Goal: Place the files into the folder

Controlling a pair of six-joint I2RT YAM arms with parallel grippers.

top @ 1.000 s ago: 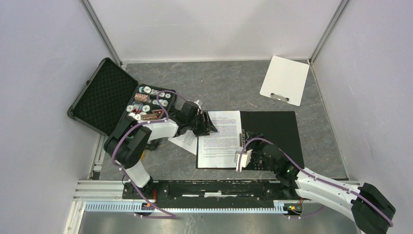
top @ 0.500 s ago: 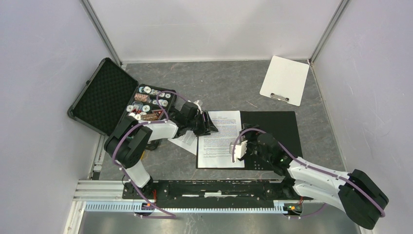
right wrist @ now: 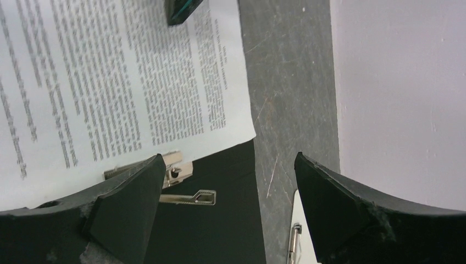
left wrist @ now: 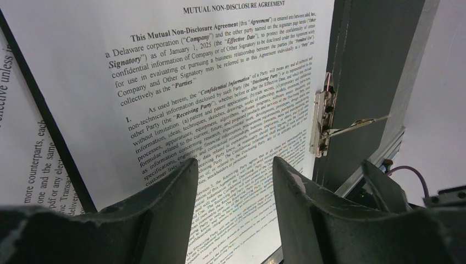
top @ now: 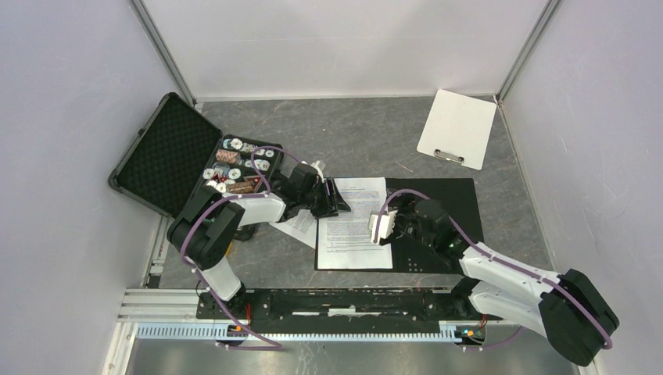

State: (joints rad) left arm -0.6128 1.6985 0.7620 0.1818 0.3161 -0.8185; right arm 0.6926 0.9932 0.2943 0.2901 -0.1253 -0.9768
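One printed white sheet [top: 356, 226] lies inside the open black-lined folder [top: 438, 203], mid-frame; a second sheet [top: 297, 229] waits outside, left. Left gripper [top: 338, 201] and right gripper [top: 378, 227] spread, empty.

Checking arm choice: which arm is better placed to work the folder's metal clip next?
Right. The right pincer, open, hangs over the clip at the spine; the left pincer is across the sheet, at its left edge.

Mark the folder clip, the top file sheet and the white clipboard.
folder clip [left wrist: 320, 126]: left wrist view, on its metal body.
top file sheet [top: 348, 230]: top external view, mid-page on the print.
white clipboard [top: 459, 125]: top external view, middle of the blank board.
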